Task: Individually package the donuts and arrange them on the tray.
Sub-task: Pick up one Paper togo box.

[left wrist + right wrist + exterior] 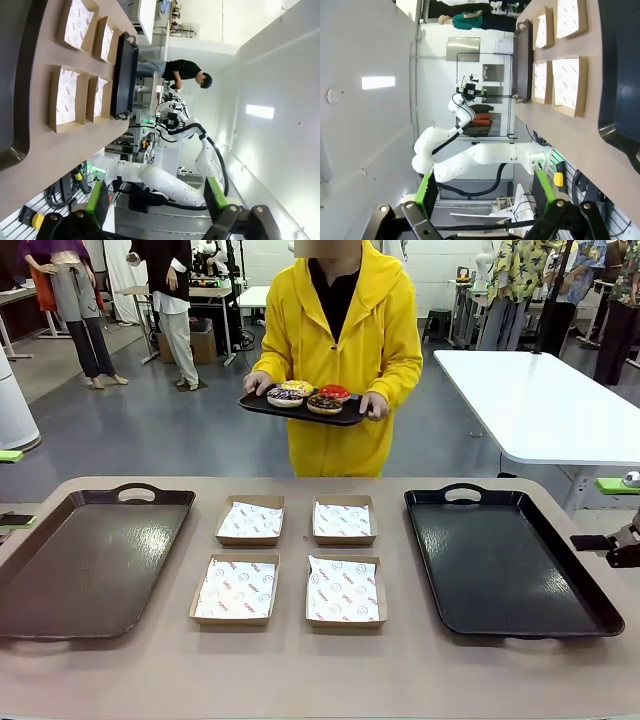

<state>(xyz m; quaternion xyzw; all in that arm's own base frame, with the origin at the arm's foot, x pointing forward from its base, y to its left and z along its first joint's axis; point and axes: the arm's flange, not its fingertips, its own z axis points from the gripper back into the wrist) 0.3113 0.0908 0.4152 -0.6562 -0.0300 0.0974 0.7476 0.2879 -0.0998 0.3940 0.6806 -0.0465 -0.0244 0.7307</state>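
Beyond the table's far edge, a person in a yellow hoodie holds a small black tray (262, 407) in both hands. Four donuts lie on it: a sprinkled white one (285, 397), a yellow-glazed one (297, 387), a red-glazed one (335, 392) and a dark chocolate one (324, 403). My left gripper (156, 197) is open, off the table's side, with nothing between its green pads (97, 202). My right gripper (485, 192) is also open and holds nothing, off the opposite side of the table.
Several paper-lined cardboard boxes stand in the table's middle, two at the back (250, 521) (343, 520) and two in front (235, 589) (345, 591). A large black tray (90, 570) lies to their left, another (510, 570) to their right. A black arm part (615, 545) pokes in at the right edge.
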